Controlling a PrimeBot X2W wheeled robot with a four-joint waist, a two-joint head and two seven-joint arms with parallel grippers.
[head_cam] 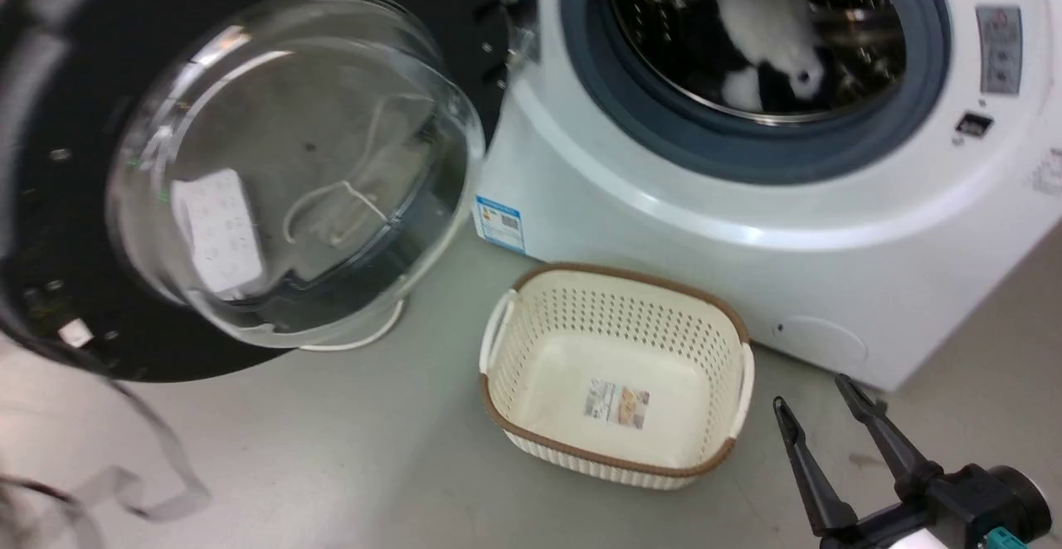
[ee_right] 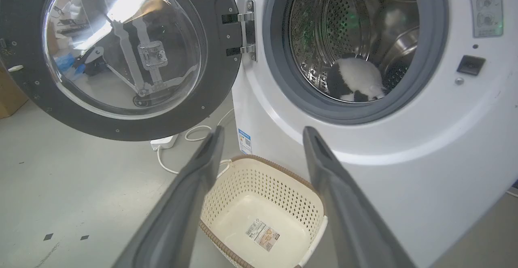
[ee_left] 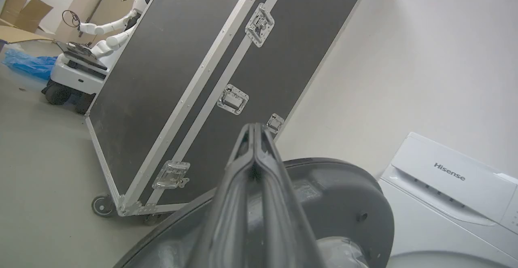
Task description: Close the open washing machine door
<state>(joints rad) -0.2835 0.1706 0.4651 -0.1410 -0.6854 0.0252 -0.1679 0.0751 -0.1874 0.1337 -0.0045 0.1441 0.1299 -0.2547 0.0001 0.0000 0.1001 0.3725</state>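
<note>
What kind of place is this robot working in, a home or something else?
Probably a robotics lab or test space, not a home: the washing machine stands near a big wheeled flight case, and a second white robot and cardboard boxes sit further back.

light: bright, even | glare: washing machine door (ee_right: 121,53) glass | blur: head view left edge

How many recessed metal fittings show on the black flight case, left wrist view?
4 fittings on the flight case: one near its top, one mid-face, one beside the left gripper tip, one low near the caster. The gripper may hide others.
</note>
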